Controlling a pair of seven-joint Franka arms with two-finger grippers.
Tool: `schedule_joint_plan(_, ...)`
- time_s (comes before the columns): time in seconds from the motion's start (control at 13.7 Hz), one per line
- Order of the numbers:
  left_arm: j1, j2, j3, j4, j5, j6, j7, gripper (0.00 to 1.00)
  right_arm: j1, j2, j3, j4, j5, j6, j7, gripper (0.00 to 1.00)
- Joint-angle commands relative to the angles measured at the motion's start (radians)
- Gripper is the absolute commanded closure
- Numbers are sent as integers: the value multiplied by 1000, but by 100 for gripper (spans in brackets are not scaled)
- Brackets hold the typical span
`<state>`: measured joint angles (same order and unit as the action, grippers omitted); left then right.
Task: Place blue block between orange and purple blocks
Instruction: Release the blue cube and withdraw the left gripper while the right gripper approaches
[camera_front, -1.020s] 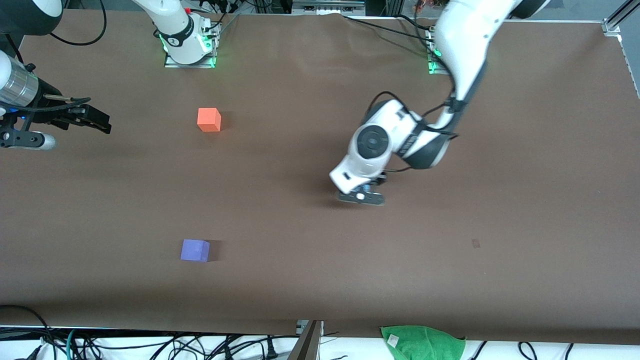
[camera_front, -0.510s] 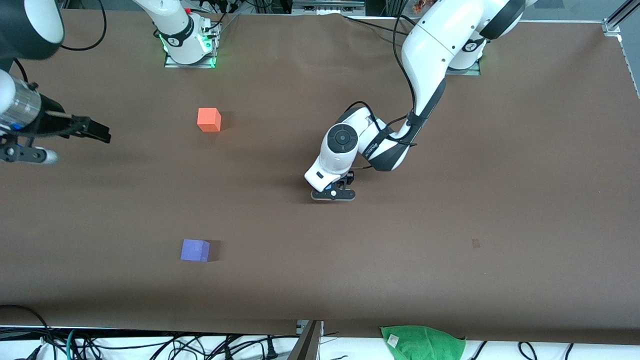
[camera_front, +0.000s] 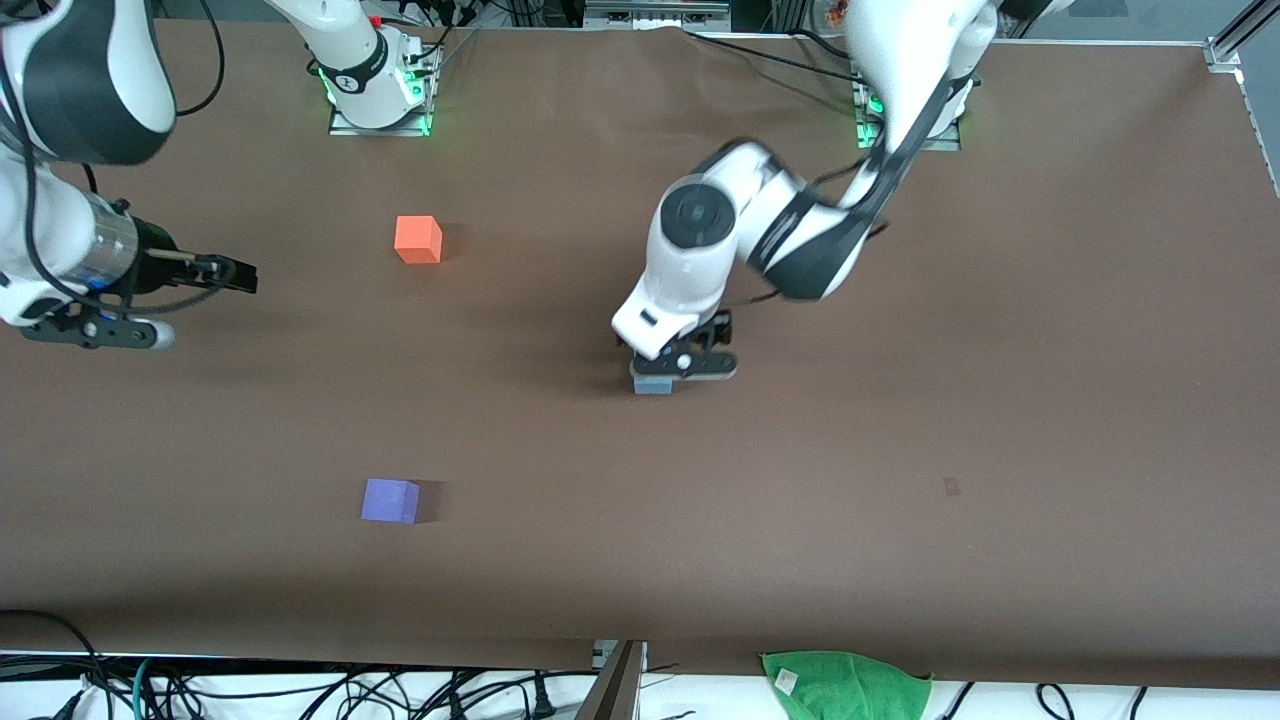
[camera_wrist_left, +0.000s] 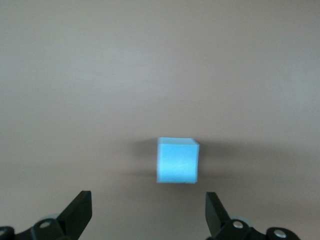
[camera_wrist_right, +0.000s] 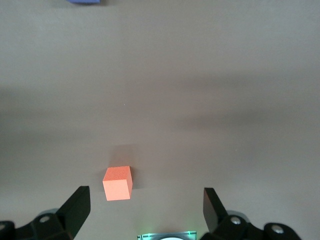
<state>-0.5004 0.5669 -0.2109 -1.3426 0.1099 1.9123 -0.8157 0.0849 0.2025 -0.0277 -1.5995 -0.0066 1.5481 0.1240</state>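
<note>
The left tool (camera_front: 678, 368) hangs over the middle of the desk (camera_front: 900, 420) with its 2 fingers (camera_wrist_left: 75, 215) spread wide, directly above the blue block (camera_wrist_left: 177, 160), which sits on the desk untouched. The orange block (camera_front: 417, 240) lies toward the right arm's end, farther from the front camera; the purple block (camera_front: 390, 501) is nearer that camera. The right tool (camera_front: 225, 272) waits, spread, over the right arm's end of the desk.

blue block (camera_front: 655, 384) mostly hidden under left gripper (camera_front: 683, 366)
</note>
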Motion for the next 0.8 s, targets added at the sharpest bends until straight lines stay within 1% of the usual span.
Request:
schedule_joint_plan(0.0,121,-128,2,-44,5,-148,4,0,45,6,2,9,77,-14,23,0)
schedule_joint_plan(0.07,153,-160,11,-43,13,-191,9,0,87,20,2,9,82,6,41,0)
schedule_joint_plan(0.15,211,-201,10,-43,19,-223,29,0,139,44,2,7,85,53,81,0)
schedule_joint_plan(0.22,264,-234,5,-43,19,-248,111,0,192,63,2,4,88,114,176,0)
schedule_joint_plan(0.36,353,-280,11,-43,16,-327,310,0,281,124,2,10,178,229,271,0)
schedule_joint_plan(0.44,399,-288,10,-41,5,-361,396,0,332,164,2,12,189,303,313,0)
schedule_joint_plan(0.58,479,-314,2,-43,-4,-394,539,0,427,239,2,15,186,453,422,0)
schedule_joint_plan(0.73,512,-334,16,-53,-10,-421,660,0,534,319,-1,24,177,591,537,0)
